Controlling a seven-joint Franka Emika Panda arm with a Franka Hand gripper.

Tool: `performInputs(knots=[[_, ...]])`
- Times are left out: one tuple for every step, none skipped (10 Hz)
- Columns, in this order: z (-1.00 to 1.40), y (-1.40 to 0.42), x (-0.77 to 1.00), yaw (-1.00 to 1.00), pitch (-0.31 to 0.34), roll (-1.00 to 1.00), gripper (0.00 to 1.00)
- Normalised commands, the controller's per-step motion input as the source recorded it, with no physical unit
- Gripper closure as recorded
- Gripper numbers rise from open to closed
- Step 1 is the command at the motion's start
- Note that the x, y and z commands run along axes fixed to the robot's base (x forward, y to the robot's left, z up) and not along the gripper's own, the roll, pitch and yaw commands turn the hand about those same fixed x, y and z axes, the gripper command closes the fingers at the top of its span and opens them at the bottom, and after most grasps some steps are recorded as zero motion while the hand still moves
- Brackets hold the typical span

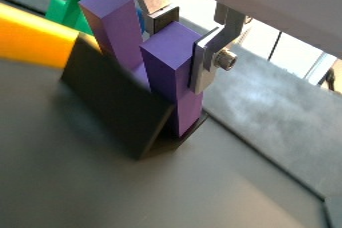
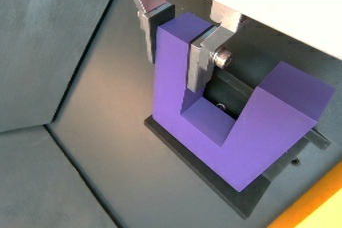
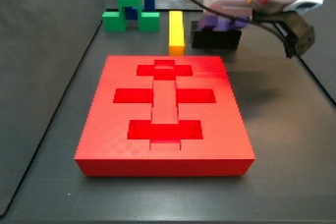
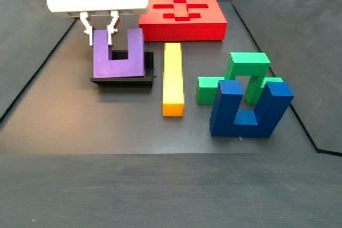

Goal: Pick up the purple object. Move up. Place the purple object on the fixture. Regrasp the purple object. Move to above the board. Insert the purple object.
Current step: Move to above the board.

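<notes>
The purple object [image 1: 167,62] is a U-shaped block leaning at a slant on the black fixture [image 1: 114,107], prongs up. It shows in the other views too [image 2: 201,122] [image 3: 217,27] [image 4: 118,57]. My gripper [image 1: 181,47] comes down from above and straddles one prong near its top, with a silver finger [image 2: 201,60] and a dark pad pressed on either side. It also shows in a wrist view [image 2: 181,44] and in both side views [image 3: 223,14] [image 4: 102,27]. The red board [image 3: 164,100] [image 4: 187,17] lies beside the fixture [image 4: 123,80], its cross- and bar-shaped cut-outs empty.
A yellow bar [image 4: 173,77] [image 3: 176,29] [image 1: 34,37] lies on the floor right beside the fixture. A green stepped block [image 4: 241,77] [image 3: 121,17] and a blue U-shaped block [image 4: 247,107] stand beyond the bar. Dark sloped walls ring the floor.
</notes>
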Motion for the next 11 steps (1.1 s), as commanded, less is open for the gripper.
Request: performInputs(knots=[[1.40,-0.02,0.00,-0.02,-0.030,-0.01,1.00],[1.40,-0.03,-0.02,-0.02,-0.054,-0.04,1.00],[1.40,-0.01,-0.03,-0.02,-0.058,-0.02,1.00],[1.40,-0.02,-0.02,-0.03,-0.004,-0.01,1.00],[1.40,-0.03,-0.01,-0.04,0.024,-0.01,1.00],[1.40,-0.03,0.00,-0.03,0.041,-0.01,1.00],[0.94,-0.02,0.01,-0.03,0.058,-0.01,1.00],[0.31,-0.02,0.04,-0.01,0.103,0.00,1.00],[0.28,-1.40,-1.28,-0.05,0.068,-1.00,1.00],[0.26,-1.40,-1.29,-0.04,0.064,-1.00,1.00],[0.27,-1.38,-1.40,-0.03,0.011,-1.00,1.00]])
